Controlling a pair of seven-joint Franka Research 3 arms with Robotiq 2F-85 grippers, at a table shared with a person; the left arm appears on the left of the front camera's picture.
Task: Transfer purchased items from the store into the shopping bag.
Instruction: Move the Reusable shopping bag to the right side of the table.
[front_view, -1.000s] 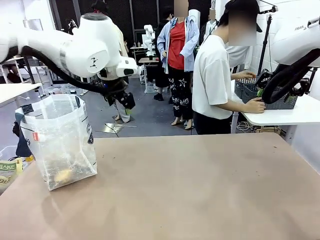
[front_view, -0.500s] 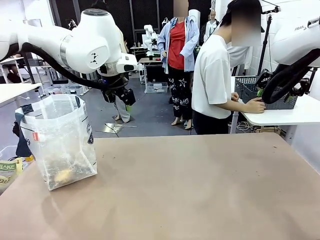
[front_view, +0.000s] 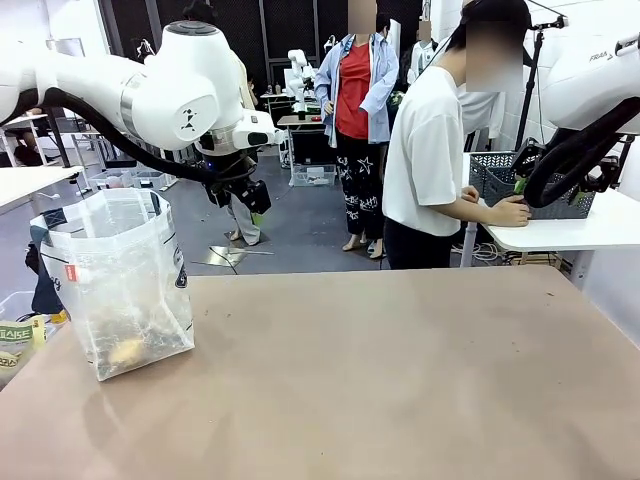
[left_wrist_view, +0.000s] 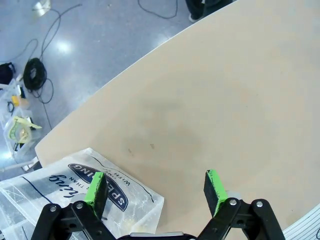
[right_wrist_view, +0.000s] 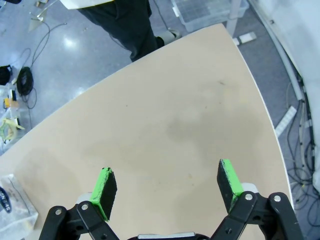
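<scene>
Left claw (left_wrist_view: 155, 187) hangs above the tabletop (left_wrist_view: 210, 100) with its green pads (left_wrist_view: 95, 186) spread wide apart, gripping nothing. The clear shopping bag (left_wrist_view: 85, 192) stands directly under its one finger, a yellowish item (front_view: 127, 350) lying at the bag's bottom. Right claw (right_wrist_view: 167, 187) likewise gapes fully, empty, over bare tabletop. Far beyond both claws, a person's hand (front_view: 510, 211) rests by the dark grey lattice basket (front_view: 497, 180) on a white side table (front_view: 570, 232).
</scene>
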